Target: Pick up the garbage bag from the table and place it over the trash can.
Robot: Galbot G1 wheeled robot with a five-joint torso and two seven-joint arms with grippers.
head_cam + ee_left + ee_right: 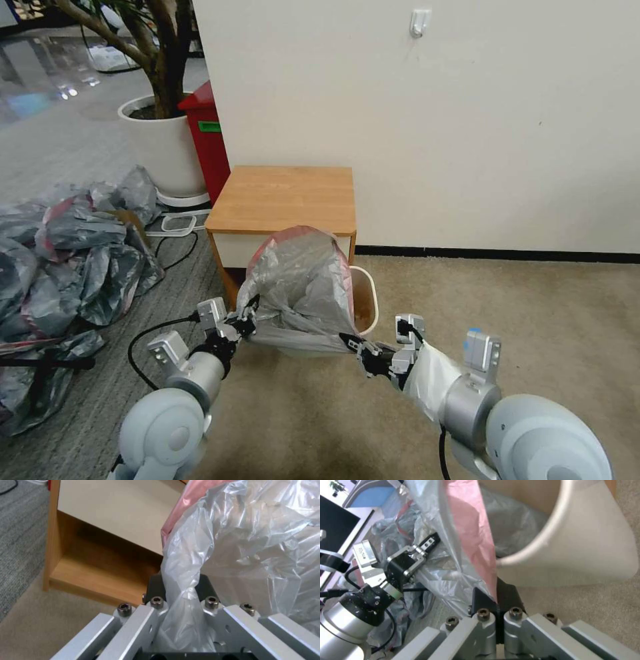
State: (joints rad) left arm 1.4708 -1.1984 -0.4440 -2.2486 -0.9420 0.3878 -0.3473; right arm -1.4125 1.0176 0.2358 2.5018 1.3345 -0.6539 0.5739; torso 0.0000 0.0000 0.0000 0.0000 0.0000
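Two grippers: left gripper (pixel 248 325) and right gripper (pixel 351 345), fingers of each clamped on the near edge of one garbage bag (pixel 300 287). Bag held spread above one trash can (pixel 366 301), pink rim up. One table (pixel 283 199) behind, against the wall.

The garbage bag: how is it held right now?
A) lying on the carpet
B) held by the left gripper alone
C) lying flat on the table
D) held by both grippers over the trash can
D: the left gripper and right gripper each pinch an edge of the garbage bag, stretched above the trash can.
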